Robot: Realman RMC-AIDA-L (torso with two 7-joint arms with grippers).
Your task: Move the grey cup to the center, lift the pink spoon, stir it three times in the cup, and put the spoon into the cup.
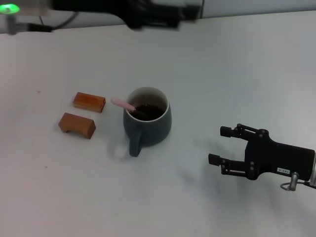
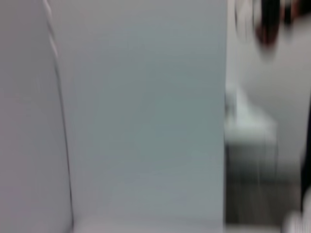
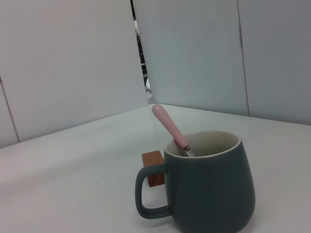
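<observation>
The grey cup stands upright near the middle of the table with dark liquid inside and its handle towards me. The pink spoon rests in the cup, its pink handle leaning out over the rim to the left. The right wrist view shows the cup and the spoon close up. My right gripper is open and empty, low over the table to the right of the cup and apart from it. My left gripper is held high at the far side of the table, blurred.
Two small brown wooden blocks lie left of the cup; one block shows behind the cup's handle in the right wrist view. A green light shows on my left arm at the far left corner. The left wrist view shows wall panels and, at the right, blurred things beyond them.
</observation>
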